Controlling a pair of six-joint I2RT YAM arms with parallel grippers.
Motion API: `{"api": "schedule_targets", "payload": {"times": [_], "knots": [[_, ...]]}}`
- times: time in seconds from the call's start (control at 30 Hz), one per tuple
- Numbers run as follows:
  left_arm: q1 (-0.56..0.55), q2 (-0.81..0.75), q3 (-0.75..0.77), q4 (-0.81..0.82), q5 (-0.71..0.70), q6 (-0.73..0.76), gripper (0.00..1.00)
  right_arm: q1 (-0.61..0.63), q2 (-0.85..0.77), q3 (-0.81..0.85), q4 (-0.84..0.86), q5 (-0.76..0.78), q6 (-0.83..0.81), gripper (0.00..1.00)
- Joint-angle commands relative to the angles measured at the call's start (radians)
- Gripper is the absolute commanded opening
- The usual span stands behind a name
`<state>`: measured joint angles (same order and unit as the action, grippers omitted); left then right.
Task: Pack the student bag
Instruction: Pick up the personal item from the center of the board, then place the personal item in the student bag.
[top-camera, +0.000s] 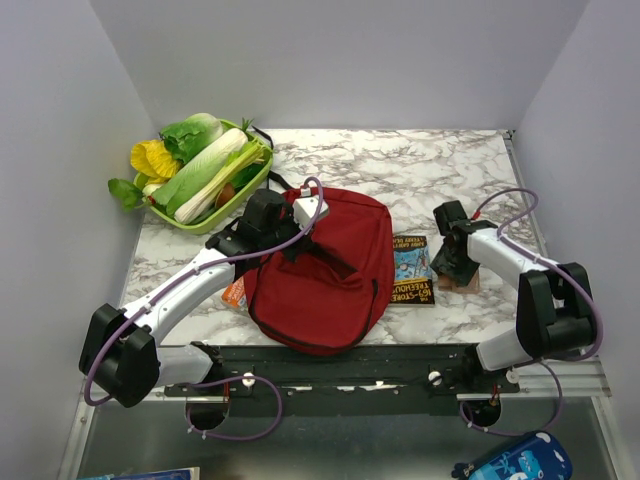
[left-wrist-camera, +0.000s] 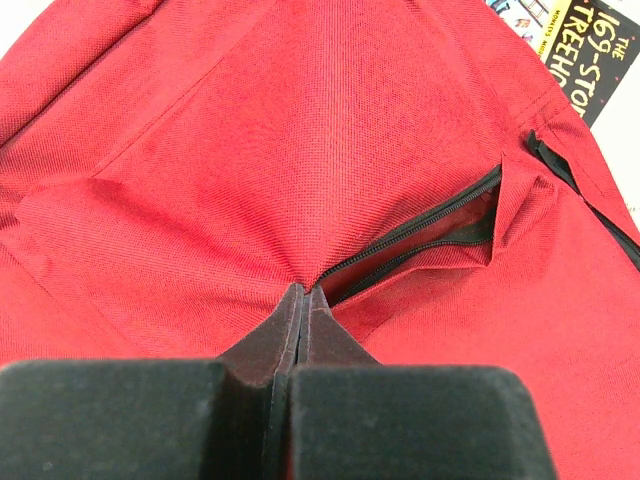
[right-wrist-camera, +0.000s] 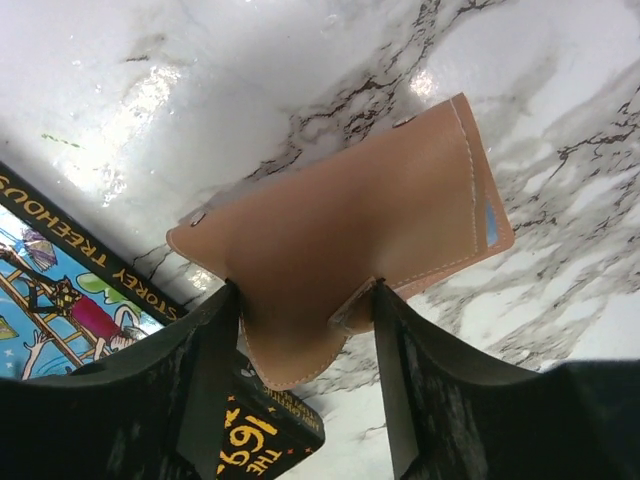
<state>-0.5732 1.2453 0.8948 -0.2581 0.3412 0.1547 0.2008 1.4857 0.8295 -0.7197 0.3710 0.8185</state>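
Note:
The student bag (top-camera: 325, 265), a dark-red backpack, lies flat in the middle of the table. Its black zipper (left-wrist-camera: 420, 228) is partly open in the left wrist view. My left gripper (top-camera: 298, 238) rests on the bag's top and is shut, its tips (left-wrist-camera: 303, 292) pinching the red fabric at the end of the zipper. My right gripper (top-camera: 455, 262) is to the right of the bag, closing on a tan leather wallet (right-wrist-camera: 340, 215), which it holds by its sides just over the marble; the wallet also shows in the top view (top-camera: 466, 283). A paperback book (top-camera: 413, 270) lies between bag and wallet.
A green basket (top-camera: 243, 196) of toy vegetables stands at the back left. An orange item (top-camera: 234, 292) peeks out from under the bag's left side. A blue pencil case (top-camera: 520, 462) lies below the table's front edge at the right. Walls close in on the left, back and right.

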Motion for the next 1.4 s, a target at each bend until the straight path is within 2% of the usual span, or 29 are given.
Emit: {"api": "schedule_targets", "payload": {"times": [0.0, 0.1, 0.17, 0.33, 0.43, 0.53, 0.57, 0.73, 0.77, 0.87, 1.0, 1.17, 1.37], "knots": [[0.004, -0.032, -0.005, 0.000, -0.007, 0.014, 0.00, -0.008, -0.014, 0.005, 0.034, -0.041, -0.019, 0.50], [0.004, -0.032, -0.005, 0.000, -0.008, 0.016, 0.00, -0.006, -0.083, 0.014, 0.025, -0.038, -0.039, 0.40], [0.004, -0.027, -0.002, 0.000, -0.008, 0.014, 0.00, -0.008, -0.116, 0.046, 0.006, -0.043, -0.048, 0.38], [0.004, -0.021, 0.012, 0.003, -0.011, 0.003, 0.00, -0.005, -0.286, 0.085, -0.026, -0.086, -0.096, 0.41], [0.004, -0.009, 0.024, 0.003, -0.014, -0.006, 0.00, 0.012, -0.417, 0.065, 0.017, -0.190, -0.137, 0.44], [0.003, 0.006, 0.032, 0.010, -0.010, -0.020, 0.00, 0.086, -0.499, 0.054, 0.057, -0.276, -0.136, 0.45], [0.003, 0.016, 0.035, 0.011, -0.008, -0.027, 0.00, 0.154, -0.504, 0.057, 0.065, -0.296, -0.134, 0.45], [0.003, 0.036, 0.049, 0.014, -0.001, -0.038, 0.00, 0.405, -0.447, 0.102, 0.188, -0.354, -0.131, 0.52], [0.003, 0.040, 0.052, 0.013, -0.002, -0.040, 0.00, 0.476, -0.415, 0.118, 0.218, -0.363, -0.140, 0.53], [0.003, 0.040, 0.058, 0.005, -0.001, -0.034, 0.00, 0.586, -0.352, 0.144, 0.304, -0.366, -0.185, 0.53], [0.004, 0.042, 0.061, -0.001, -0.004, -0.029, 0.00, 0.656, -0.213, 0.174, 0.403, -0.467, -0.245, 0.53], [0.003, 0.040, 0.056, 0.002, -0.008, -0.023, 0.00, 0.755, -0.107, 0.223, 0.439, -0.469, -0.286, 0.54], [0.003, 0.036, 0.055, 0.005, -0.004, -0.027, 0.00, 0.793, -0.033, 0.232, 0.454, -0.489, -0.288, 0.54]]}}
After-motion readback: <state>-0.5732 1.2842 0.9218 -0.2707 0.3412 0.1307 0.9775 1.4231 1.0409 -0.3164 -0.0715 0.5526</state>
